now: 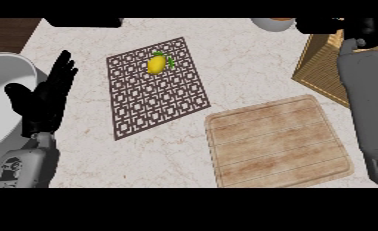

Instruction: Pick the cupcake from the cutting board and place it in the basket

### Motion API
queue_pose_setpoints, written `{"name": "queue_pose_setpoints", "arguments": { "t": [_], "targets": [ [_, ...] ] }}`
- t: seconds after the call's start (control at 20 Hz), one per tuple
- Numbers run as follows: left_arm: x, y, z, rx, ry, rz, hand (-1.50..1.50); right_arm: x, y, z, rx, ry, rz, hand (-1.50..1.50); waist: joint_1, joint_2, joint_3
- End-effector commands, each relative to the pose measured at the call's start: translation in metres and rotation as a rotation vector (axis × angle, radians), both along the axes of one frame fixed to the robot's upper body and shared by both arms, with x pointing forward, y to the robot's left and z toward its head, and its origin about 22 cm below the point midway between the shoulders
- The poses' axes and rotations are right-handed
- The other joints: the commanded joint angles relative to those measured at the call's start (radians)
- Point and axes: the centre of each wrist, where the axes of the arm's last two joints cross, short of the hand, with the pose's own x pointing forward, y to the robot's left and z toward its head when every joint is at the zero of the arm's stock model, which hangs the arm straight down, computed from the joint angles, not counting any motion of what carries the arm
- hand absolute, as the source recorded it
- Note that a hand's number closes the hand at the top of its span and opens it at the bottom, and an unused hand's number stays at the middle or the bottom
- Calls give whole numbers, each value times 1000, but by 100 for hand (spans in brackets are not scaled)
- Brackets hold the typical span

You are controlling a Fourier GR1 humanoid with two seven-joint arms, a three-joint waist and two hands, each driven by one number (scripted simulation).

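Near right, the board (277,142) lies on the tabletop (236,60), and no cupcake is seen on it. At near left the left hand (40,100) is held open, fingers up, at rest. Farther off, a lemon (156,65) lies on a mat (148,102). At far right the right hand (358,25) is seen above the basket (319,70). Its state cannot be told, and the cupcake, visible nowhere, may be hidden there. A cupcake is judged light, soft and easily crushed, and is best taken low, by the wrapper's sides.
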Motion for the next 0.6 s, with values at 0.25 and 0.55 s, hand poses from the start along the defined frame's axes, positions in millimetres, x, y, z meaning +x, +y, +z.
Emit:
{"name": "queue_pose_setpoints", "arguments": {
  "t": [0.25, 0.55],
  "targets": [
    [0, -14, 4, 5, -5, -2, 0, 21, -50, -25, 19, 58, -66, 150, 4, 2, 0],
    [3, -17, -9, -8, -6, -21, 0, 12, -88, -45, 97, 45, -34, 150, 4, 4, 1]
  ]
}}
